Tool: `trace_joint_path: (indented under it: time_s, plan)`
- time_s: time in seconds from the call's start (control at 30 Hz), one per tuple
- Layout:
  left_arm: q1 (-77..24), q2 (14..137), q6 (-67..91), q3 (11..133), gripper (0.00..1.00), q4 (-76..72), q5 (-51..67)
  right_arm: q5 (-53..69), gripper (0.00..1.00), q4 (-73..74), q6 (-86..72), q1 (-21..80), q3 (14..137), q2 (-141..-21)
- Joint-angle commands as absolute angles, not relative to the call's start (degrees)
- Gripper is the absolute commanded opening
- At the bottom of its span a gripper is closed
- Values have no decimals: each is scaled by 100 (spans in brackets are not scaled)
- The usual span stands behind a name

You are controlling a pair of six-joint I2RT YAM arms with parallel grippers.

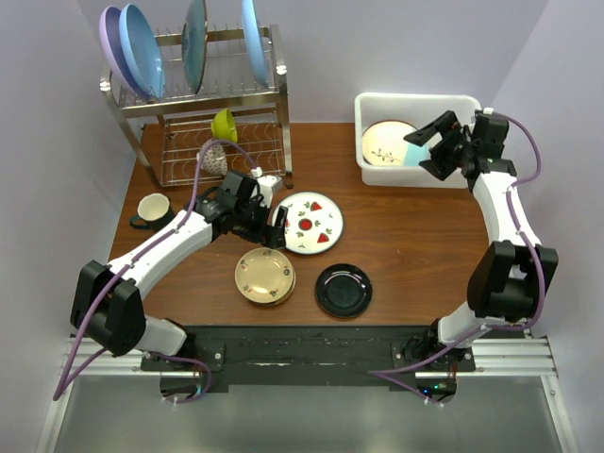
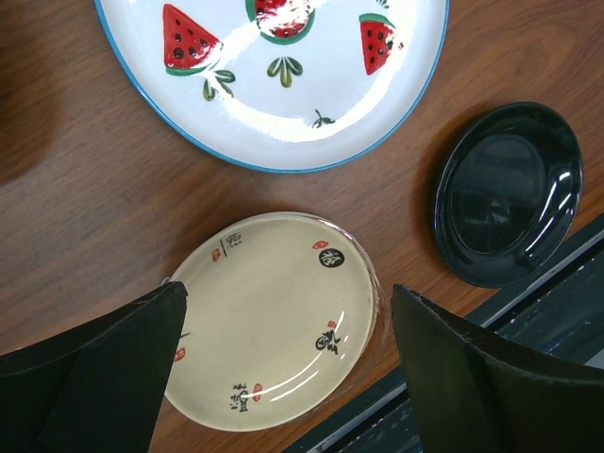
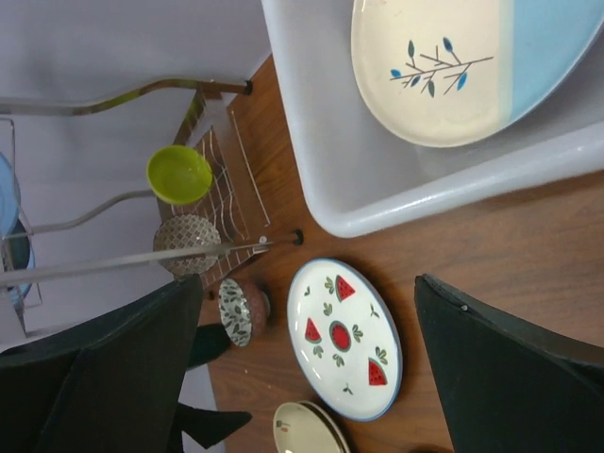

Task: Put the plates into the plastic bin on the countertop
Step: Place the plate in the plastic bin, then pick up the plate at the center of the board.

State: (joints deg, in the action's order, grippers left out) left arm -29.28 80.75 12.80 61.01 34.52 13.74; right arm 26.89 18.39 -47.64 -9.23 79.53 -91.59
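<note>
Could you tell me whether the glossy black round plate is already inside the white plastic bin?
No, the glossy black round plate lies on the reddish-brown wooden countertop.

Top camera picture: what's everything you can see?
plastic bin: one, white, far right.
cream-and-teal plate: one, inside the bin.
watermelon plate: one, white and red, middle.
tan plates: small stack, cream, near front.
black plate: one, glossy, beside the stack.
mug: one, dark outside, left edge.
wire rack: one, steel, far left.
rack plates: four, blue and lilac, upright on top.
green bowl: one, lime, in rack.
left gripper: open, by watermelon plate.
right gripper: open, over bin.
</note>
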Motion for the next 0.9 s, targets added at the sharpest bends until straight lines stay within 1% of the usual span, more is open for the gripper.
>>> trace_joint_path:
  time_s: [0.0, 0.33, 0.53, 0.67, 0.87]
  plan:
    - [-2900, 7972, 1213, 6082, 94, 3445, 1292, 2918, 98, 1600, -4623, -826, 7472, -8475]
    - [-2900, 8042, 1274, 5942, 95, 3358, 1309, 2769, 98, 1362, -4737, -484, 6022, -7226]
    - [-2900, 8208, 1327, 5985, 95, 3252, 1354, 2453, 98, 1204, -4878, -44, 5319, -6873]
    - [-2900, 8358, 1423, 6091, 95, 3173, 1450, 2329, 98, 819, -5097, 307, 4782, -6672]
    - [-2892, 8639, 1520, 6354, 95, 3120, 1441, 2171, 95, 484, -5300, 527, 4219, -6644]
